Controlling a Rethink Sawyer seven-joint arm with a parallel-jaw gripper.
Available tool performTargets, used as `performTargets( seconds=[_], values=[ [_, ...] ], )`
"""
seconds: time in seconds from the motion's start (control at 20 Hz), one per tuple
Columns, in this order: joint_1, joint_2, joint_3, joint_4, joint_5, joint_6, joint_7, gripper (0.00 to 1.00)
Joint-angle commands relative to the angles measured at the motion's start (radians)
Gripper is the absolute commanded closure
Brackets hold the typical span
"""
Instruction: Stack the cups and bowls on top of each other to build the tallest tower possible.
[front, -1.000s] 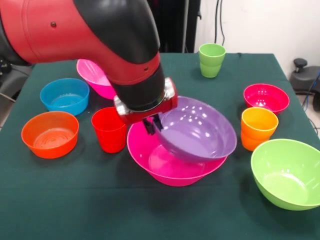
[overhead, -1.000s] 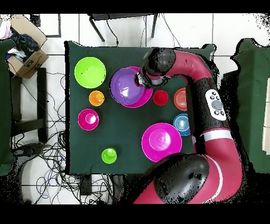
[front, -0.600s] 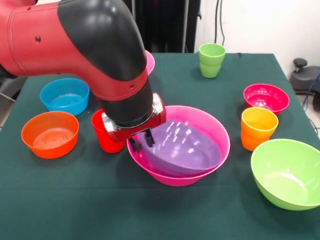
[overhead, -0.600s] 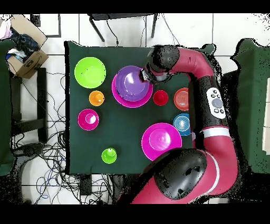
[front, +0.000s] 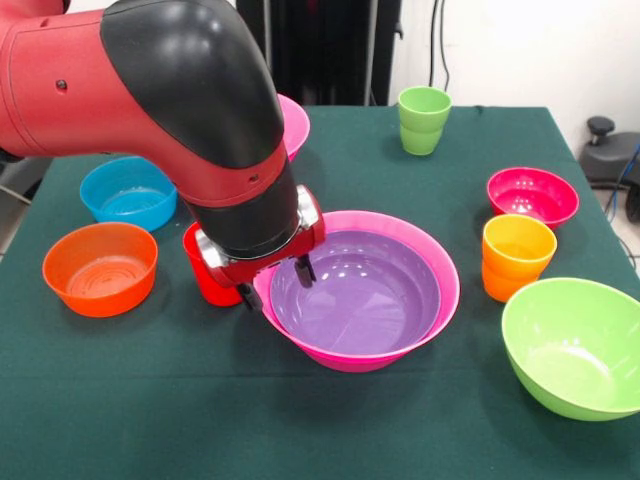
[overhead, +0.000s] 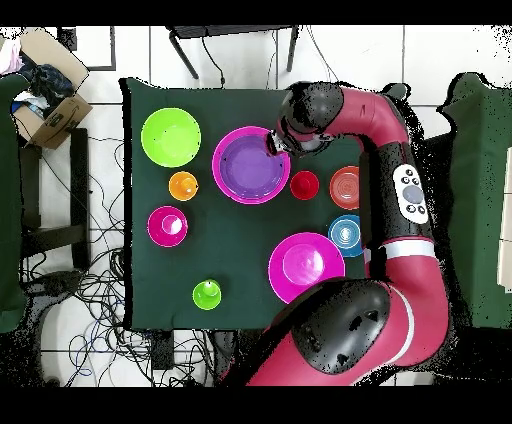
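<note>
The purple bowl (front: 360, 300) (overhead: 250, 165) lies level, nested inside a large hot-pink bowl (front: 443, 272) (overhead: 251, 200) at the table's middle; these two make the tower. My gripper (front: 274, 283) (overhead: 272, 146) is open at the stack's rim, with one finger inside the purple bowl and the other outside the pink one. The red cup (front: 203, 278) (overhead: 304, 185) stands right beside the gripper, half hidden by it. The orange cup (front: 517, 256) (overhead: 183, 186) and the lime green cup (front: 423, 120) (overhead: 207, 295) stand apart.
Loose bowls ring the stack: blue (front: 128, 190) (overhead: 343, 232), orange-red (front: 100, 266) (overhead: 345, 187), crimson (front: 532, 195) (overhead: 167, 226), large lime green (front: 575, 345) (overhead: 170, 137). A second hot-pink bowl (front: 294, 122) (overhead: 305, 266) sits behind the arm.
The purple bowl went from tilted above the pink bowl to lying flat inside it. The gripper sank with it and its fingers spread apart, letting go of the rim.
</note>
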Motion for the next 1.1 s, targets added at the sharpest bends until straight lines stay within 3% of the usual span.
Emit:
performTargets(
  seconds=[0.05, 0.35, 0.5, 0.8, 1.1],
  values=[
    [0.026, -0.018, 0.003, -0.042, -0.07, 0.112, -0.313, 0.0],
    [0.028, -0.043, -0.002, -0.053, -0.089, 0.17, -0.346, 0.0],
    [0.01, -0.097, -0.006, -0.018, -0.1, 0.201, -0.396, 0.0],
    [-0.07, -0.31, -0.013, 0.244, -0.048, 0.102, -0.333, 0.0],
    [-0.164, -0.41, 0.021, 0.425, -0.033, 0.013, -0.316, 0.0]
  ],
)
